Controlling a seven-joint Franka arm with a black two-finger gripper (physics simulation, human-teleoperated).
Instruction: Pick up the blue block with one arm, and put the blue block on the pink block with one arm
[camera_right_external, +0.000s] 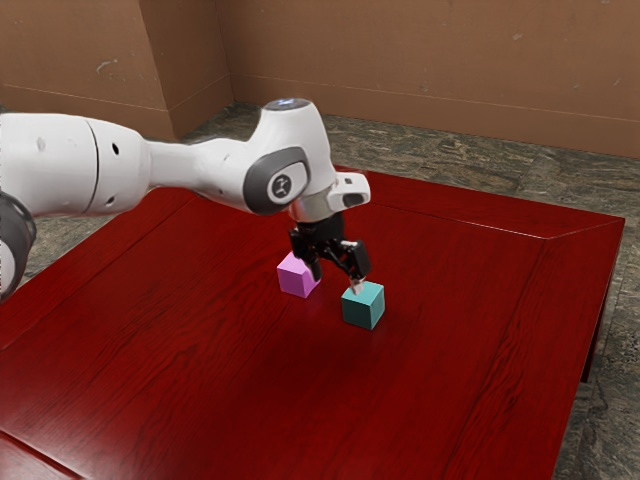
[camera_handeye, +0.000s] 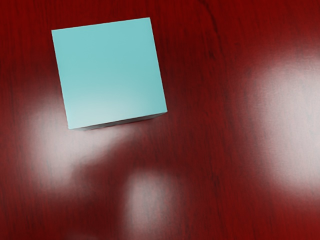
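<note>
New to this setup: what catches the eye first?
A white arm reaches over the dark red table, its open black gripper low over two small blocks. The pink block lies at the exterior view's left of the blue block, both on the table.

On the table (camera_right_external: 200, 380), the tool (camera_right_external: 336, 277) hangs above the gap between nearer block (camera_right_external: 363, 305) and farther block (camera_right_external: 298, 275).

No legible text, labels or numbers on any surface.
</note>
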